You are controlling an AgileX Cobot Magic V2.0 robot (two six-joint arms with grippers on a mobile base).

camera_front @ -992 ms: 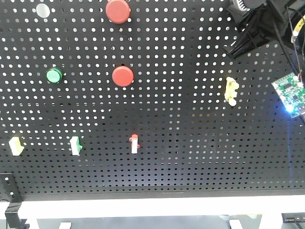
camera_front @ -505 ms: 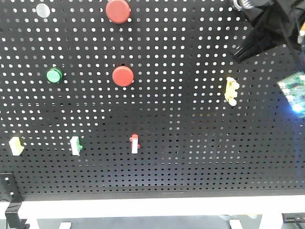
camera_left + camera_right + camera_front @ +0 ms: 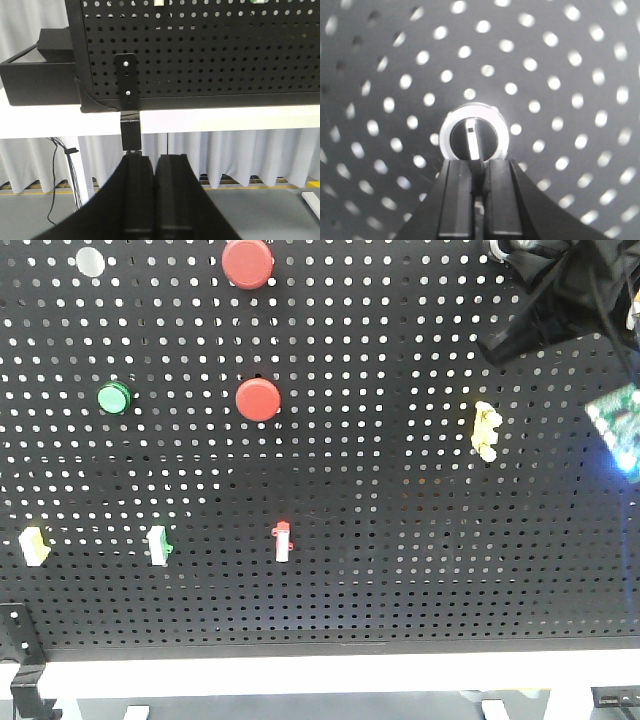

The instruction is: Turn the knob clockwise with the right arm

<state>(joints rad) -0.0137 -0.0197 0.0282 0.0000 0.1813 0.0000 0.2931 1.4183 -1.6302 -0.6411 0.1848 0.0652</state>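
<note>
The only container I can see is a shallow black box (image 3: 35,75) on the white tabletop (image 3: 225,120), up and to the left of my left end effector (image 3: 155,159) in the left wrist view. Its inside is hidden from this angle.

My right end effector (image 3: 479,166) is pressed up to the black pegboard (image 3: 560,75). The knob (image 3: 472,132) sits directly ahead of the fingertips and just above them. It is a small dark disc inside a silvery ring. My two black fingers (image 3: 457,200) are drawn in to a narrow slot. The knob's pale raised bar stands almost upright and runs down into that slot, so the fingers are clamped on the bar, with their tips over the lower rim of the ring.

In the front view my right arm (image 3: 570,290) fills the top right corner and hides the knob. Below the arm are a small yellow part (image 3: 486,429) and a green circuit board (image 3: 620,425) with a blue glow. Well off to its left are two red buttons (image 3: 247,262) (image 3: 258,399), then a green button (image 3: 113,397) and a grey disc (image 3: 90,261).

My left end effector has its fingers pressed together with nothing between them. It hangs below the tabletop's edge, in line with a black clamp bracket (image 3: 127,85) above it.
</note>
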